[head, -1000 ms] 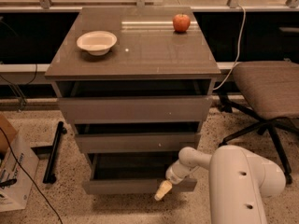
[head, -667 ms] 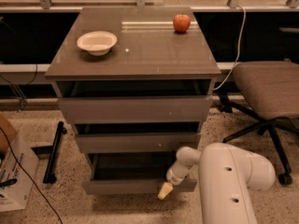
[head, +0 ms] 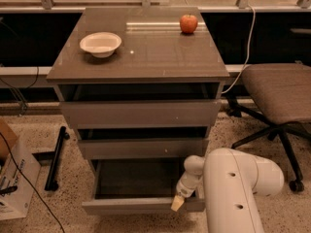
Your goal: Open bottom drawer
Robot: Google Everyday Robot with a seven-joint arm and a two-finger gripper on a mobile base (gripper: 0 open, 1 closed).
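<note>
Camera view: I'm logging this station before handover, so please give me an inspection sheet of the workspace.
Surface: cabinet top, grey-brown and glossy, carrying two items.
Job's things: bottom drawer pulled out, grey inside showing.
Clutter: bowl at the top's left; apple at its back right.
Grippers: gripper at the right end of the bottom drawer's front edge.
Cables: white cable hanging right of the cabinet; black cable across the floor at left.
Surroundings: office chair at right; cardboard box and black bar on the floor at left.
</note>
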